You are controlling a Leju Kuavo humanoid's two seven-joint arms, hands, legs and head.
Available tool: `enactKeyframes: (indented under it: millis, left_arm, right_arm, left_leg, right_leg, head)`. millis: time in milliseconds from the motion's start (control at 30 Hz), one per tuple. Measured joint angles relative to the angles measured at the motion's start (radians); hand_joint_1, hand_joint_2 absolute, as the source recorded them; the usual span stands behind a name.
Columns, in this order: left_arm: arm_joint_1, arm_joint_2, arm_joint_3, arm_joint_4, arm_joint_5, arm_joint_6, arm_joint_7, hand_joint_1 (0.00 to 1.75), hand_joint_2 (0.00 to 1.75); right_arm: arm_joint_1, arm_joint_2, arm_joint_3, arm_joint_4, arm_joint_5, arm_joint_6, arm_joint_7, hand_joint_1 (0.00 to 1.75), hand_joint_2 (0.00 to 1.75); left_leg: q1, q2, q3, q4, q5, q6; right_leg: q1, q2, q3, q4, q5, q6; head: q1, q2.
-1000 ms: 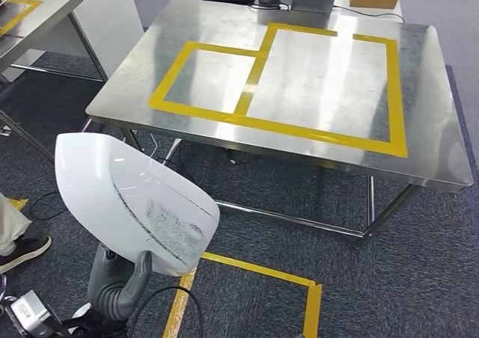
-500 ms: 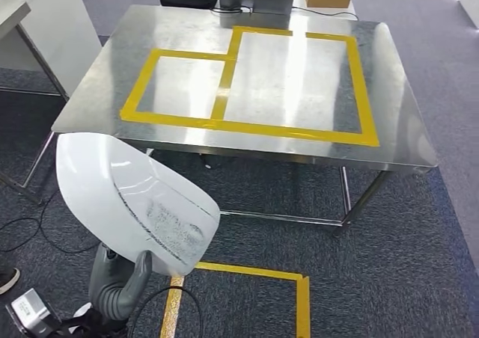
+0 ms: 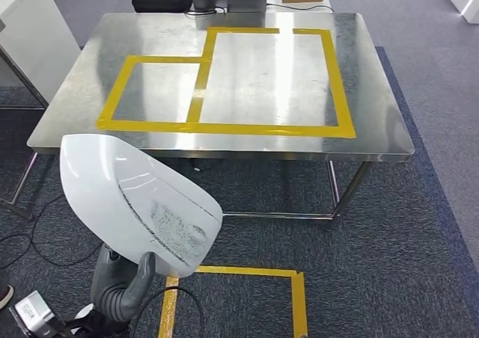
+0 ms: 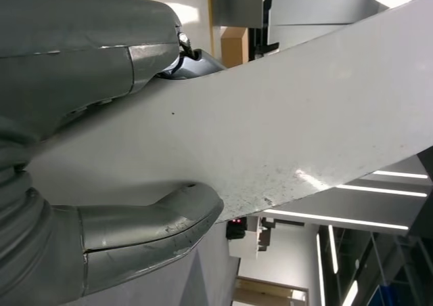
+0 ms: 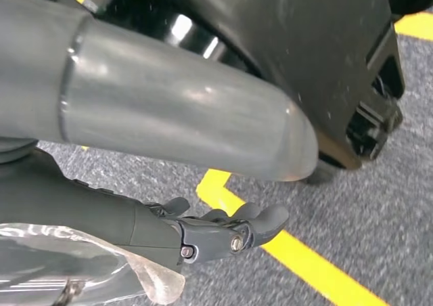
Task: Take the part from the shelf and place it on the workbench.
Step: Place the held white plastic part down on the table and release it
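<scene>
One white part (image 3: 138,203), a smooth curved shell with dark scuffing on its face, sits in the left hand (image 3: 120,286), low on the left over the grey carpet and in front of the workbench (image 3: 373,91), well short of its near edge. That hand grips the part's lower edge from beneath, thumb (image 4: 153,218) pressed on one face and fingers (image 4: 196,62) on the other, so the shell rises above and beyond the hand. On the steel bench top, yellow tape (image 3: 197,102) outlines two adjoining rectangles. Near the carpet, the right hand (image 5: 224,228) hangs with fingers slack and apart, holding nothing, above a yellow floor line (image 5: 306,262).
</scene>
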Motion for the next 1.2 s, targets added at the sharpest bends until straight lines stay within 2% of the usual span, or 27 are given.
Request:
enactKeyframes:
  millis: [233, 333, 367, 433, 500, 533, 567, 600, 633, 667, 700, 733, 800, 833, 900, 933, 1000, 1033, 1067, 1100, 1167, 1200]
  left_arm:
    - [0.000, 0.000, 0.000, 0.000, 0.001, 0.000, 0.000, 1.75, 1.75]
    - [0.000, -0.001, -0.001, -0.002, 0.001, -0.001, 0.000, 1.75, 1.75]
    - [-0.001, -0.001, -0.001, -0.004, 0.001, -0.001, 0.000, 1.75, 1.75]
    - [-0.001, -0.002, -0.002, -0.005, 0.001, -0.001, 0.000, 1.75, 1.75]
    - [-0.001, -0.002, -0.002, -0.005, 0.002, -0.002, 0.000, 1.75, 1.75]
    - [-0.001, -0.002, -0.002, -0.005, 0.002, -0.002, 0.000, 1.75, 1.75]
    - [-0.001, -0.002, -0.002, -0.005, 0.001, -0.002, 0.000, 1.75, 1.75]
    - [-0.001, -0.002, -0.003, -0.005, 0.001, -0.002, 0.000, 1.75, 1.75]
    - [-0.001, -0.002, -0.003, -0.005, 0.001, -0.002, 0.000, 1.75, 1.75]
    - [-0.001, -0.002, -0.003, -0.005, 0.001, -0.002, 0.000, 1.75, 1.75]
    - [-0.001, -0.002, -0.003, -0.005, 0.001, -0.002, 0.000, 1.75, 1.75]
    - [-0.002, -0.002, -0.003, -0.005, 0.001, -0.003, 0.000, 1.75, 1.75]
    - [-0.002, -0.002, -0.003, -0.005, 0.002, -0.003, 0.000, 1.75, 1.75]
    - [-0.002, -0.002, -0.003, -0.005, 0.002, -0.003, 0.000, 1.75, 1.75]
    - [-0.003, -0.003, -0.003, -0.005, 0.002, -0.004, 0.000, 1.75, 1.75]
    - [-0.003, -0.002, -0.003, -0.005, 0.003, -0.005, 0.000, 1.75, 1.75]
    - [-0.002, -0.002, -0.003, -0.005, 0.003, -0.006, 0.000, 1.75, 1.75]
    - [-0.001, -0.001, -0.003, -0.005, 0.003, -0.006, 0.000, 1.75, 1.75]
    - [-0.001, -0.001, -0.003, -0.005, 0.003, -0.007, 0.000, 1.75, 1.75]
    - [-0.001, -0.001, -0.003, -0.005, 0.003, -0.007, 0.000, 1.75, 1.75]
    - [-0.001, 0.000, -0.003, -0.005, 0.003, -0.007, 0.000, 1.75, 1.75]
    - [-0.001, 0.000, -0.003, -0.005, 0.003, -0.007, 0.000, 1.75, 1.75]
  right_arm:
    - [0.000, 0.000, -0.002, 0.000, 0.001, 0.002, 0.003, 0.00, 0.00]
    - [-0.001, 0.000, -0.003, 0.000, 0.001, 0.005, 0.003, 0.00, 0.00]
    - [-0.001, 0.000, -0.004, 0.000, 0.001, 0.005, 0.003, 0.00, 0.00]
    - [-0.001, 0.000, -0.004, 0.000, 0.002, 0.006, 0.003, 0.00, 0.00]
    - [0.001, 0.000, -0.004, 0.000, 0.002, 0.007, 0.004, 0.00, 0.00]
    - [0.003, 0.000, -0.005, 0.000, 0.002, 0.008, 0.005, 0.00, 0.00]
    - [0.004, 0.000, -0.005, 0.000, 0.002, 0.008, 0.006, 0.00, 0.00]
    - [0.004, 0.000, -0.005, 0.000, 0.003, 0.008, 0.007, 0.00, 0.00]
    - [0.004, 0.000, -0.005, 0.000, 0.003, 0.008, 0.008, 0.00, 0.00]
    - [0.003, 0.000, -0.005, 0.000, 0.004, 0.008, 0.008, 0.00, 0.00]
    - [0.001, 0.000, -0.005, 0.000, 0.004, 0.008, 0.009, 0.00, 0.00]
    - [0.000, 0.000, -0.005, 0.000, 0.004, 0.008, 0.009, 0.00, 0.00]
    - [0.000, 0.000, -0.006, 0.000, 0.004, 0.008, 0.010, 0.00, 0.00]
    - [0.001, 0.000, -0.006, 0.000, 0.003, 0.008, 0.012, 0.00, 0.00]
    - [0.001, 0.000, -0.006, 0.000, 0.003, 0.008, 0.014, 0.00, 0.00]
    - [0.000, 0.000, -0.006, 0.000, 0.003, 0.009, 0.014, 0.00, 0.00]
    - [-0.002, 0.000, -0.007, 0.000, 0.003, 0.009, 0.014, 0.00, 0.00]
    - [-0.002, 0.000, -0.007, 0.000, 0.003, 0.009, 0.014, 0.00, 0.00]
    - [-0.001, 0.000, -0.008, 0.000, 0.003, 0.009, 0.014, 0.00, 0.00]
    - [-0.001, 0.000, -0.008, 0.000, 0.003, 0.008, 0.015, 0.00, 0.00]
    - [-0.001, 0.000, -0.009, 0.000, 0.003, 0.009, 0.015, 0.00, 0.00]
    - [-0.001, 0.001, -0.010, 0.000, 0.003, 0.010, 0.015, 0.00, 0.00]
  left_leg:
    - [-0.002, 0.000, -0.003, 0.003, -0.001, 0.000]
    - [-0.001, 0.000, 0.003, -0.012, 0.005, 0.002]
    - [0.002, 0.000, 0.009, -0.022, 0.011, 0.004]
    - [0.008, 0.001, 0.016, -0.036, 0.019, 0.007]
    - [0.009, 0.002, 0.017, -0.037, 0.019, 0.008]
    - [0.009, 0.001, 0.018, -0.037, 0.017, 0.008]
    - [0.010, 0.001, 0.020, -0.036, 0.015, 0.006]
    - [0.012, 0.001, 0.023, -0.034, 0.012, 0.003]
    - [0.014, 0.001, 0.027, -0.031, 0.006, -0.002]
    - [0.013, 0.001, 0.029, -0.027, 0.000, -0.009]
    - [0.012, 0.001, 0.030, -0.022, -0.006, -0.016]
    - [0.009, 0.001, 0.029, -0.017, -0.011, -0.022]
    - [0.008, 0.003, 0.030, -0.014, -0.014, -0.029]
    - [0.010, 0.003, 0.032, -0.012, -0.018, -0.033]
    - [0.014, -0.010, 0.019, 0.028, -0.046, -0.039]
    - [0.015, -0.020, -0.005, 0.079, -0.073, -0.042]
    - [0.015, -0.033, -0.082, 0.223, -0.128, -0.043]
    - [0.015, -0.035, -0.114, 0.276, -0.138, -0.041]
    - [0.014, -0.036, -0.131, 0.295, -0.128, -0.038]
    - [0.013, -0.036, -0.129, 0.273, -0.097, -0.033]
    - [0.007, -0.041, -0.086, 0.151, -0.013, -0.015]
    - [0.004, -0.045, -0.063, 0.090, 0.014, -0.006]
  right_leg:
    - [-0.002, -0.001, 0.002, 0.000, 0.001, 0.001]
    - [-0.003, -0.002, 0.005, -0.005, 0.002, 0.009]
    - [-0.003, 0.001, -0.001, 0.006, -0.008, 0.012]
    - [-0.005, 0.009, -0.044, 0.092, -0.054, 0.018]
    - [-0.007, 0.012, -0.112, 0.225, -0.104, 0.027]
    - [-0.007, 0.012, -0.134, 0.263, -0.109, 0.030]
    - [-0.009, 0.011, -0.138, 0.262, -0.092, 0.033]
    - [-0.010, 0.010, -0.122, 0.220, -0.058, 0.035]
    - [-0.013, 0.006, -0.091, 0.150, -0.020, 0.037]
    - [-0.013, 0.001, -0.058, 0.083, 0.005, 0.038]
    - [-0.012, -0.002, -0.031, 0.034, 0.018, 0.032]
    - [-0.011, -0.005, -0.017, 0.009, 0.017, 0.025]
    - [-0.008, -0.002, -0.013, 0.008, 0.007, 0.004]
    - [-0.008, 0.001, -0.012, 0.009, 0.006, -0.003]
    - [-0.009, 0.006, -0.007, 0.008, 0.003, -0.015]
    - [-0.009, 0.009, -0.005, 0.008, 0.001, -0.021]
    - [-0.006, 0.015, -0.002, 0.008, -0.003, -0.028]
    - [-0.004, 0.018, 0.000, 0.008, -0.005, -0.031]
    - [-0.002, 0.022, 0.004, 0.008, -0.007, -0.033]
    - [0.001, 0.026, 0.008, 0.008, -0.009, -0.034]
    - [0.004, 0.034, 0.016, 0.008, -0.015, -0.034]
    - [0.006, 0.038, 0.019, 0.008, -0.018, -0.032]
  head:
    - [0.000, 0.000]
    - [0.001, 0.000]
    - [0.002, 0.000]
    - [0.005, 0.000]
    - [0.007, 0.000]
    - [0.008, 0.000]
    - [0.008, 0.000]
    - [0.009, 0.000]
    - [0.009, 0.000]
    - [0.011, 0.000]
    - [0.012, 0.000]
    - [0.012, 0.000]
    - [0.009, 0.000]
    - [0.006, 0.000]
    - [0.004, 0.000]
    - [0.002, 0.000]
    - [-0.001, 0.000]
    - [-0.001, 0.000]
    - [-0.001, 0.000]
    - [-0.001, 0.000]
    - [-0.001, 0.000]
    - [0.000, 0.000]
